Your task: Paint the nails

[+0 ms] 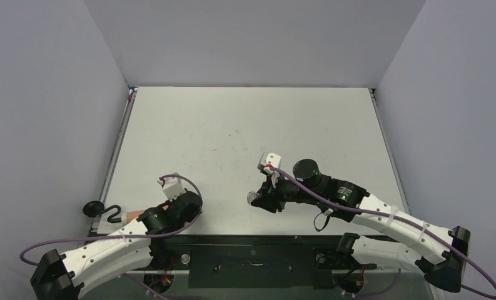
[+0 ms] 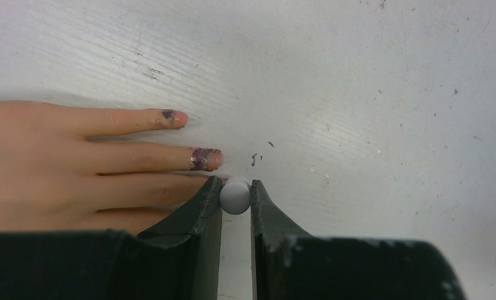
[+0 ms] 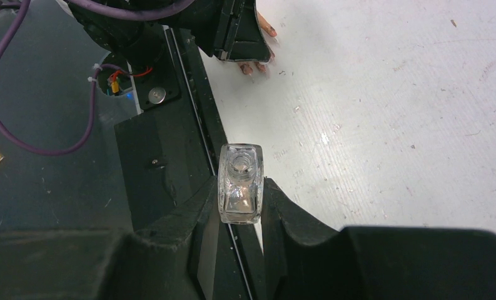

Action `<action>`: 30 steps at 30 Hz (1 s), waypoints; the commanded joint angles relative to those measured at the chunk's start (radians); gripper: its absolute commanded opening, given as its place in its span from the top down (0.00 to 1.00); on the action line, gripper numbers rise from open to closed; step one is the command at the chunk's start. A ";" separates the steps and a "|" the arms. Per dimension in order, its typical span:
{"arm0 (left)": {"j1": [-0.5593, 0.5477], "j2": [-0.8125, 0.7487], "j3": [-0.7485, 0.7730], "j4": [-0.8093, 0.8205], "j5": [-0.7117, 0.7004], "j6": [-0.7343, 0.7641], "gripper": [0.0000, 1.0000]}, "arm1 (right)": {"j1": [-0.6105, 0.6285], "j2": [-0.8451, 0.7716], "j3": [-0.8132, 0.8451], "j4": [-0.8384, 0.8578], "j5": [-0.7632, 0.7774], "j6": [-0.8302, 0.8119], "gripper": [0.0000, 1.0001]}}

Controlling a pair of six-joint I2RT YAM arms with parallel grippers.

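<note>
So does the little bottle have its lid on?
No, the bottle shows an open neck at the top, with no lid on it.

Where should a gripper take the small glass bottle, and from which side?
Grip the glass bottle across its two flat side walls, below the neck, coming in from the side, as the right gripper holds it. Flat faces seat the pads well, and the open mouth is left clear.
</note>
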 commanded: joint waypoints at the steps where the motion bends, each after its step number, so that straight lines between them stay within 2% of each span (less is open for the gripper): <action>1: -0.008 -0.030 0.010 -0.041 -0.052 -0.043 1.00 | 0.001 -0.022 -0.007 0.038 0.005 -0.001 1.00; 18: -0.011 -0.094 0.037 -0.135 -0.060 -0.055 1.00 | 0.001 -0.022 -0.011 0.046 0.002 -0.002 1.00; 30: -0.025 -0.045 0.039 -0.082 -0.038 -0.001 1.00 | 0.002 -0.031 -0.019 0.048 0.002 0.002 1.00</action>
